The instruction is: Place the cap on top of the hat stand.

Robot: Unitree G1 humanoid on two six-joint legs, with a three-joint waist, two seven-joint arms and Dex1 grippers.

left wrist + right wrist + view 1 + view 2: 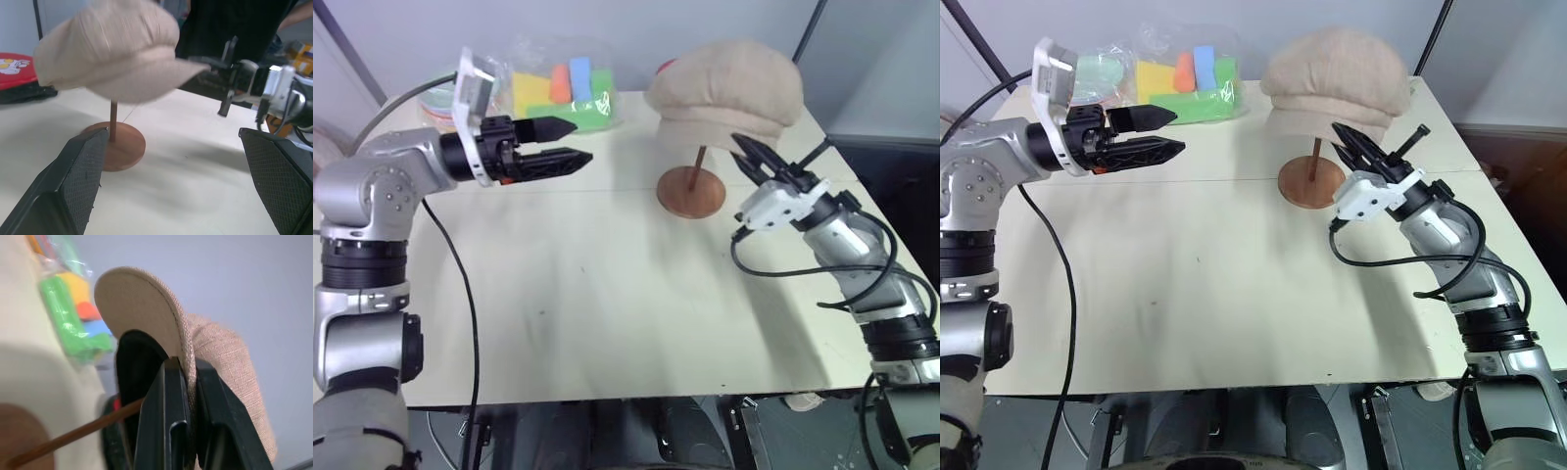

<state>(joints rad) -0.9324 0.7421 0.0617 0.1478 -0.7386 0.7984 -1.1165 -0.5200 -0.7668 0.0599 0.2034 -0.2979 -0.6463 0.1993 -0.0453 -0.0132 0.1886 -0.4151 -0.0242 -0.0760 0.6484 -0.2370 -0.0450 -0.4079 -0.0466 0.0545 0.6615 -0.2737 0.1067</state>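
Observation:
The beige cap [724,93] sits over the top of the hat stand [691,191], hiding the stand's top; the thin pole and round wooden base show below it. My right gripper [736,149] reaches up from the right to the cap's lower edge. In the right wrist view its fingers [166,421] are shut with the cap's rim [146,308] pinched between them. My left gripper [582,141] hovers open and level, left of the stand and above the table, pointing toward the cap [112,49], with nothing between its fingers.
A clear plastic bag of coloured foam blocks [563,93] lies at the table's back left. A red and black flat round object [14,73] lies behind the cap. A person in dark clothes [234,24] stands beyond the cream table [607,313].

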